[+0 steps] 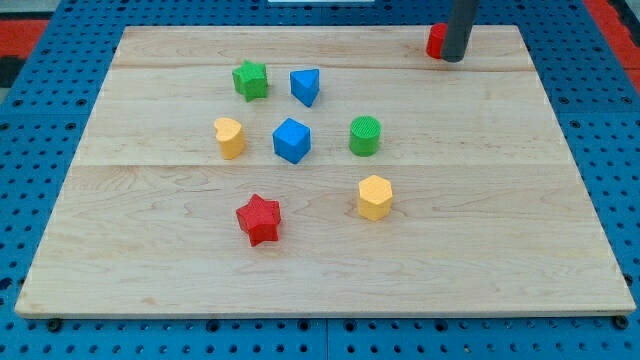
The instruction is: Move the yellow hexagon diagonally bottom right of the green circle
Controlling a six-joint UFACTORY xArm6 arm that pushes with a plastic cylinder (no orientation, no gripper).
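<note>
My tip (455, 58) sits at the view's top right, near the board's far edge, touching or just beside a red block (436, 41) whose shape is half hidden behind the rod; no fingers here, just a bare rod end, holding nothing. The yellow hexagon (375, 197) lies below and just to the right of the green circle (365, 135), apart from it, well away from my tip. 5 more blocks on the wooden board (150, 250): green star (250, 79), blue triangle (306, 86), yellow heart (229, 137), blue cube (292, 140), red star (259, 219) at lower centre.
</note>
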